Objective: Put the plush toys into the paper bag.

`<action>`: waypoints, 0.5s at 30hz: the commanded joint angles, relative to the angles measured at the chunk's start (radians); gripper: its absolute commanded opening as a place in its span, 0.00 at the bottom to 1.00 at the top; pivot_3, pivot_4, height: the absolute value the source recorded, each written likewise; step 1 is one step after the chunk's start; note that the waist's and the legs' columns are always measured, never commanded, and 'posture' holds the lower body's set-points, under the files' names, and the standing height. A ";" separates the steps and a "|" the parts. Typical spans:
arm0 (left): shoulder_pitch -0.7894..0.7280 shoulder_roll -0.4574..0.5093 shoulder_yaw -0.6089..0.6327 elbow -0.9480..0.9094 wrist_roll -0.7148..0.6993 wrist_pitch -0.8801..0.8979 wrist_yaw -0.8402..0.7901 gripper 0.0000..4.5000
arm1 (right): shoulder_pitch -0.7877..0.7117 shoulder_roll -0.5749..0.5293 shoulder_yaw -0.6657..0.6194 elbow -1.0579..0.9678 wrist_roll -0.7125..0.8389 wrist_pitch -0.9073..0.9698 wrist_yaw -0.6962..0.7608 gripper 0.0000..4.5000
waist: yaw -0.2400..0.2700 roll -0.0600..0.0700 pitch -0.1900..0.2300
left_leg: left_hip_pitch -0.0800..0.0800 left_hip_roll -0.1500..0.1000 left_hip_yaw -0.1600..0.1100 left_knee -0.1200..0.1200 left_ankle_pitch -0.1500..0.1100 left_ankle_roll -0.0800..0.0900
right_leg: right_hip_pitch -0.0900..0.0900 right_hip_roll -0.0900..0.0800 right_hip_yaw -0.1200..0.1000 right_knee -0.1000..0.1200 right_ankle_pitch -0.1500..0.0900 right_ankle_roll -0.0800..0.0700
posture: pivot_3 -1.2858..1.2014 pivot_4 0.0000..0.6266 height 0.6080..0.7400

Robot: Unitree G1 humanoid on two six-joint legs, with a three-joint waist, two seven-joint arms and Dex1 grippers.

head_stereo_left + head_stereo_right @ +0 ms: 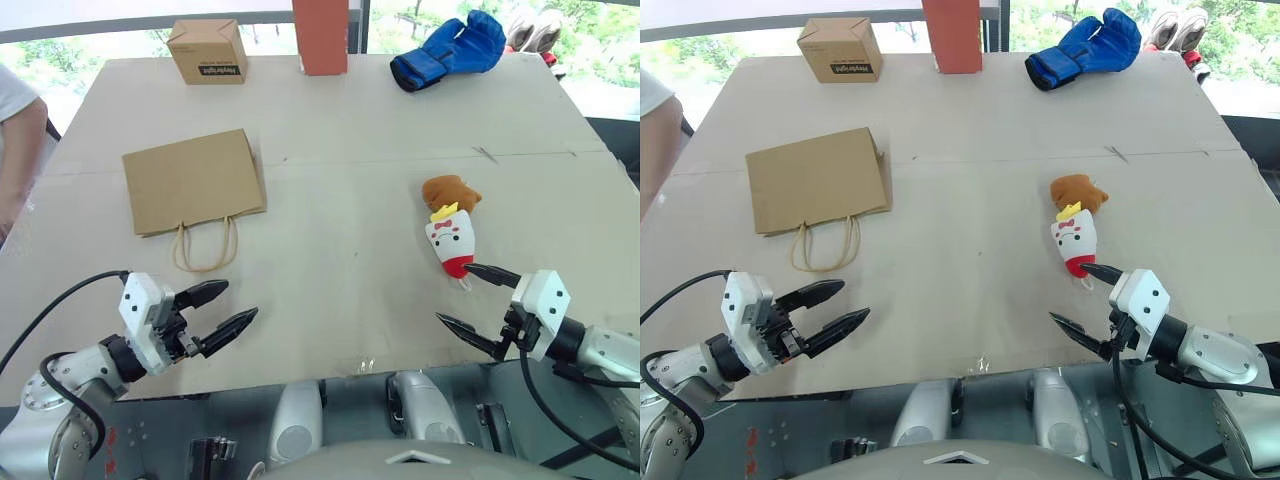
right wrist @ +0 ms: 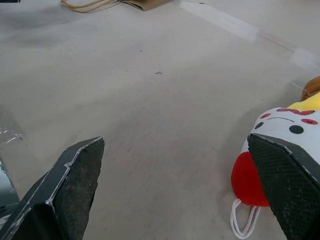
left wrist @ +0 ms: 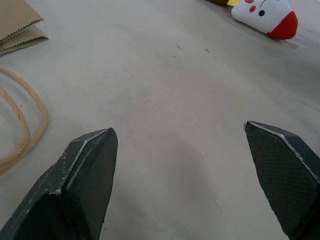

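Paper bag (image 1: 193, 182) lies flat on the left of the surface (image 1: 340, 200), its loop handles toward the robot. Just nearer than those handles, the left gripper (image 1: 223, 308) hovers low, angled forward and inward, its fingers wide apart and holding nothing. Right of centre lie the plush toys: the brown one (image 1: 451, 191) touching the crowned top of the white one (image 1: 451, 241). The right gripper (image 1: 468, 296) hangs just beside the white toy's red base, fingers spread wide, empty, pointing inward.
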 commanded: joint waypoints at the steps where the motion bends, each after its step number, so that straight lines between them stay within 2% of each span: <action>1: -0.034 0.006 0.038 -0.003 -0.004 -0.023 0.015 0.97 | -0.013 0.021 -0.009 -0.033 0.025 -0.025 -0.007 1.00 | 0.001 0.000 0.000 | 0.000 0.000 0.001 0.000 0.000 0.000 | 0.000 0.000 0.000 0.000 0.000 0.000 | 0.52 0.24 1.00; 4: -0.109 0.042 0.118 0.141 0.046 -0.122 -0.002 0.97 | -0.073 0.063 0.063 -0.008 0.003 -0.059 -0.008 1.00 | 0.002 -0.001 -0.001 | -0.001 -0.001 0.002 0.000 0.000 0.001 | 0.000 0.001 -0.002 0.000 0.002 -0.002 | 0.52 0.24 1.00; 8: -0.141 0.121 0.167 0.304 0.144 -0.257 -0.063 0.97 | -0.102 0.080 0.097 -0.002 -0.002 -0.063 -0.008 1.00 | -0.001 -0.001 -0.001 | 0.000 0.003 0.000 -0.002 0.000 0.002 | 0.000 0.006 -0.005 0.000 0.002 -0.003 | 0.52 0.24 1.00; 15: -0.230 0.281 0.165 0.629 0.311 -0.614 -0.179 0.97 | -0.136 0.093 0.138 0.010 -0.014 -0.071 -0.012 1.00 | 0.006 -0.002 -0.001 | 0.000 0.003 -0.002 -0.004 0.000 0.003 | 0.000 0.005 -0.009 0.000 0.002 -0.003 | 0.52 0.24 1.00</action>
